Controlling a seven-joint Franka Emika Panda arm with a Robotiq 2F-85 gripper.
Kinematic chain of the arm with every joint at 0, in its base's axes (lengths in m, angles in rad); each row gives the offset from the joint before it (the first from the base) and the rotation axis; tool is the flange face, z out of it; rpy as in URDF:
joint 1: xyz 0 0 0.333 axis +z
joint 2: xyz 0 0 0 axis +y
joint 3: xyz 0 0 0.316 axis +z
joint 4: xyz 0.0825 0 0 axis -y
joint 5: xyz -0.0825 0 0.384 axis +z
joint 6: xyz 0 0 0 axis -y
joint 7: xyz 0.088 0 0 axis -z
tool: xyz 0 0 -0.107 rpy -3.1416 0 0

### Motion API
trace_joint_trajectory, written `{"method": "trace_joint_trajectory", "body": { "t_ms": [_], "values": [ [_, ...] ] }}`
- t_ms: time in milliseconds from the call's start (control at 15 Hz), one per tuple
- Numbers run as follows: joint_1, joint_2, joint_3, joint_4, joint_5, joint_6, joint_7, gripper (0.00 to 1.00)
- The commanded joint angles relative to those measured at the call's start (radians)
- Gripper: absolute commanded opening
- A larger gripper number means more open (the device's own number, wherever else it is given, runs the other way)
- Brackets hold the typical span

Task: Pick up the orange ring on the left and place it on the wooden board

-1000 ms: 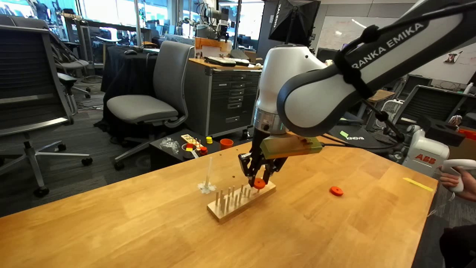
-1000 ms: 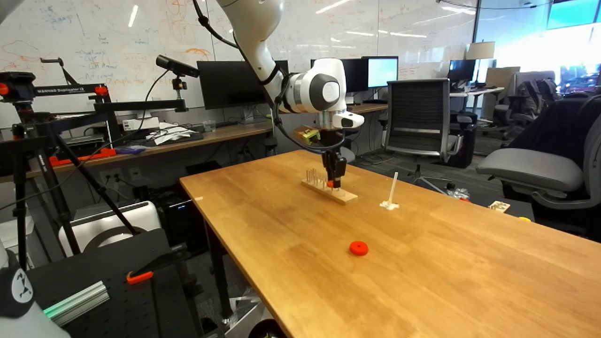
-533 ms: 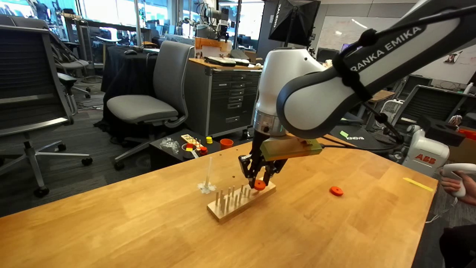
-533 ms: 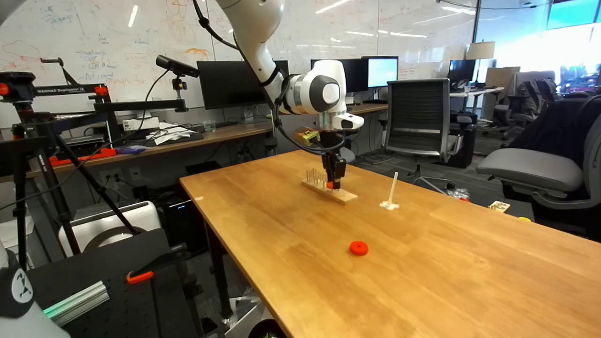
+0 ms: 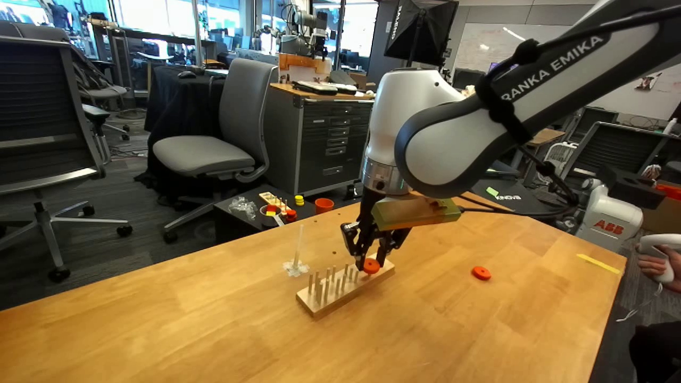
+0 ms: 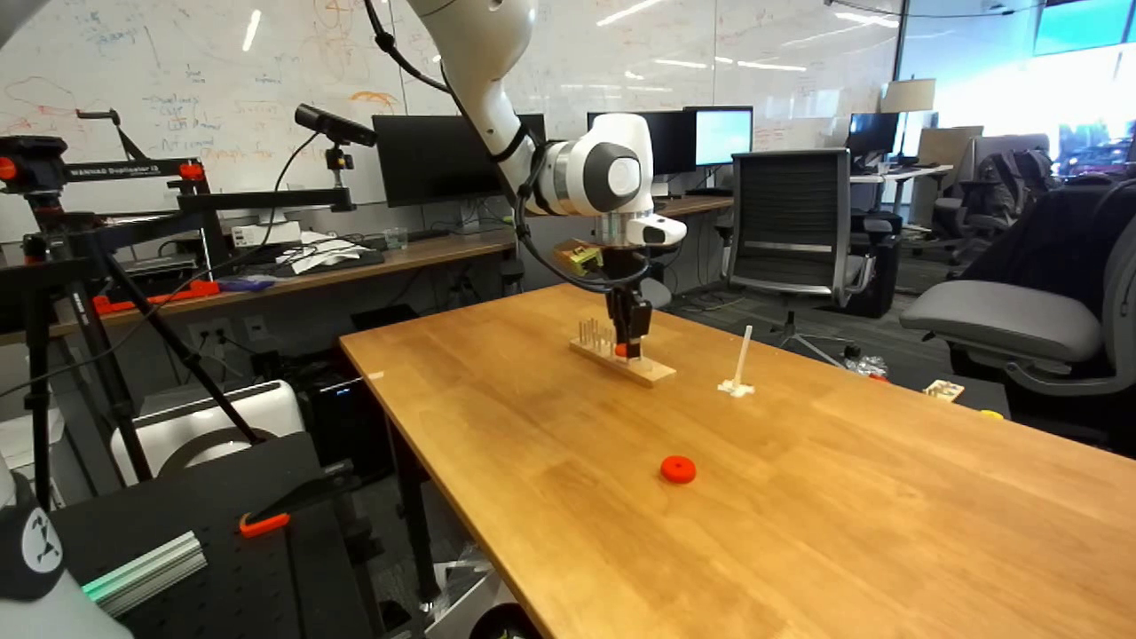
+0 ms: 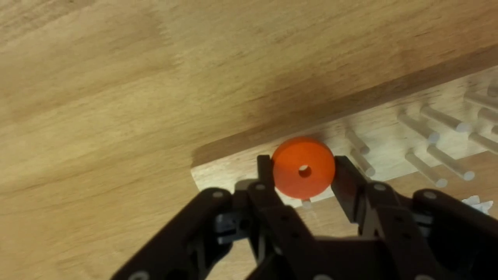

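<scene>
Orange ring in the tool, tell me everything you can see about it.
The orange ring is a round, orange-red disc, plastic by its look, with a small hole through the middle. The tool grips it, dark fingers against opposite sides. It seems tilted rather than level, and is held over the wooden board, near one end. Whether it touches the peg showing past its edge can't be told.

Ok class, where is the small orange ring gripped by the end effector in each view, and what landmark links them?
In an exterior view, the small orange ring: lower half, slightly right of centre.
In an exterior view, the small orange ring: just below and right of centre.
In the wrist view, the small orange ring: lower half, right of centre.
Shared landmark: the pale rectangular pegged wooden board, in all three.
</scene>
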Motion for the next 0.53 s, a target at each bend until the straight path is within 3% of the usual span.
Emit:
{"method": "trace_joint_trajectory", "body": {
  "t_ms": [0,467],
  "values": [
    [-0.006,0.012,0.008,0.013,0.033,-0.025,-0.003,0.18],
    [-0.014,0.013,0.0,0.021,0.041,-0.027,-0.002,0.18]
  ]
}}
